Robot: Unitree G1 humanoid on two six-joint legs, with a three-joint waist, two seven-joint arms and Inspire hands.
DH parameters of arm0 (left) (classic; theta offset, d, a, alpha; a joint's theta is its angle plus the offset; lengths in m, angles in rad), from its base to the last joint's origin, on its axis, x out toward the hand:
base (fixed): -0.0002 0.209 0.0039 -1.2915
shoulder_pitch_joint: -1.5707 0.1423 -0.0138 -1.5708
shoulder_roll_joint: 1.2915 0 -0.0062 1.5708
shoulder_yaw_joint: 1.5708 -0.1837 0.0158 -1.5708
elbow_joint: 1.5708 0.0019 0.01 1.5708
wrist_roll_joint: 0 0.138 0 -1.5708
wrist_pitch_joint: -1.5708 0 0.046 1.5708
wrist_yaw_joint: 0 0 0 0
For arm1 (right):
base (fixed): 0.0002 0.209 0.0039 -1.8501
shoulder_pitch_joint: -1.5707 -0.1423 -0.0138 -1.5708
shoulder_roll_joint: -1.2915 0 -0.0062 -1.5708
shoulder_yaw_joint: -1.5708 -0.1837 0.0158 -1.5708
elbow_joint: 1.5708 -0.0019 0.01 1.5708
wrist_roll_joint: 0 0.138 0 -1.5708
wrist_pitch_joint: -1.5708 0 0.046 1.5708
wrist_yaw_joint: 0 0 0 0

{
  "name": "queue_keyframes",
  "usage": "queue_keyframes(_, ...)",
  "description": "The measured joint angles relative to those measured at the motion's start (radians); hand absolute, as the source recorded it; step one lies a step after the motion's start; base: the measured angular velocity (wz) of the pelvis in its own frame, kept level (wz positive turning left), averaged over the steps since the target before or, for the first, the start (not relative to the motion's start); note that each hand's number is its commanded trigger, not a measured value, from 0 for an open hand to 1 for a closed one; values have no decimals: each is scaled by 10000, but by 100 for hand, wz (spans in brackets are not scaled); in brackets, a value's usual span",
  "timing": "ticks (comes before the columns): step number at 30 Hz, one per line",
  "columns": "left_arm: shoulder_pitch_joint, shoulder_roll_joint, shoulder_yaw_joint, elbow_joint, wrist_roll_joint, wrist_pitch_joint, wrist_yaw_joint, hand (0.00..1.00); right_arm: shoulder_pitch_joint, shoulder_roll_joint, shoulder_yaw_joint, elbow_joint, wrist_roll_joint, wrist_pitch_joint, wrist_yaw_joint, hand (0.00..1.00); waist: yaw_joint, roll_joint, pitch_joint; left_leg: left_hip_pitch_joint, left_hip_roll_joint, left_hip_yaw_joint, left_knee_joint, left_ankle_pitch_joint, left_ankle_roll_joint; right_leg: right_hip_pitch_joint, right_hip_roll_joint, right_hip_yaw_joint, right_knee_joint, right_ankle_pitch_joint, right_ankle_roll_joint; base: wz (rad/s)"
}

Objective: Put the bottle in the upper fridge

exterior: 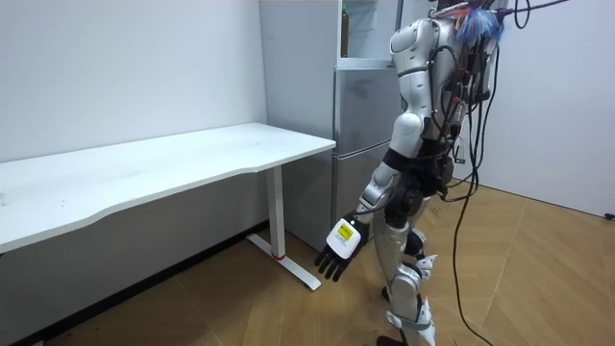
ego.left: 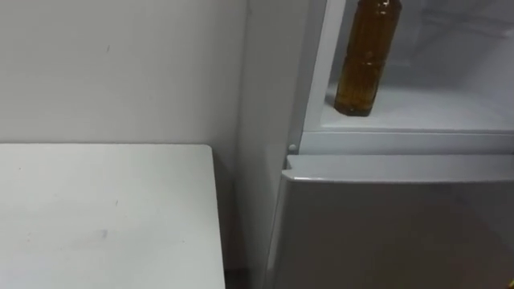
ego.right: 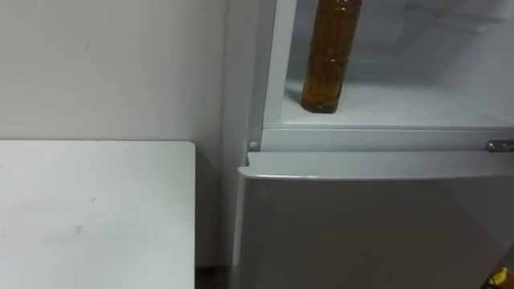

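Note:
An amber bottle stands upright on the white shelf of the open upper fridge compartment, near its left wall; its top is cut off by the view's edge. In the right eye view the bottle stands free, with no hand on it. In the room view I stand facing the fridge. My left hand hangs low beside my leg with straight fingers and holds nothing. A yellow-marked sliver of my right hand shows at the bottom right corner.
The lower fridge door is closed beneath the open compartment. A white table stands to the left against the wall, a narrow gap apart from the fridge side. In the room view, wooden floor lies behind me.

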Motion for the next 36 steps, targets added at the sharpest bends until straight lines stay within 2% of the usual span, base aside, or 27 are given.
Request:
queue_keyframes(2,41,7,1,3,0,-1,4,0,-292,-197,-14,-499,-940,-5,-112,0,-1,57,33,15,2,2,3,1,1,52,3,-5,-71,39,2,-2)
queue_keyframes(5,28,4,-9,11,8,0,4,0,-715,-467,22,-589,-1597,-3,-189,0,30,52,36,29,3,6,13,1,1,103,6,-9,-137,62,10,0)
queue_keyframes(9,48,-52,-9,83,10,11,6,0,-713,-466,79,-840,-2472,28,-212,0,153,143,73,59,-6,11,10,1,1,96,13,30,-117,56,19,-4)
queue_keyframes(15,34,-100,-11,141,3,-21,1,0,-717,-461,683,-1452,-2549,447,-226,0,199,146,90,86,-42,3,4,2,2,-73,-21,49,218,-36,-9,-4)
queue_keyframes(19,-13,-105,-5,573,-4,-215,-24,0,-719,-462,1036,-1634,-2574,448,-227,0,214,138,92,94,-62,-27,9,13,22,-75,-43,45,270,-104,35,4)
queue_keyframes(23,-23,-111,3,887,16,-237,-100,0,-743,-462,1114,-1660,-2849,460,-228,0,228,114,84,16,-122,-85,33,37,61,-166,-115,19,372,-138,83,4)
queue_keyframes(24,-28,-111,12,891,43,-236,-113,0,-742,-461,1116,-1704,-2851,511,-228,0,229,102,78,-12,-137,-86,31,44,71,-224,-130,20,404,-139,82,0)
queue_keyframes(26,-36,-132,23,887,393,-234,-165,0,-741,-461,1173,-2002,-2866,890,-228,0,221,86,84,-67,-192,-111,18,104,105,-331,-180,26,438,-123,87,-4)
queue_keyframes(29,-35,-145,25,863,745,-236,-169,0,-737,-462,1463,-2387,-2943,1249,-229,0,208,80,88,-73,-223,-92,23,109,111,-435,-187,84,548,-111,62,-6)
queue_keyframes(36,-69,-177,25,859,980,-239,-202,0,-738,-462,1803,-2483,-4073,1570,-155,0,223,70,81,-82,-223,-33,25,109,112,-417,-192,77,539,-95,44,-1)
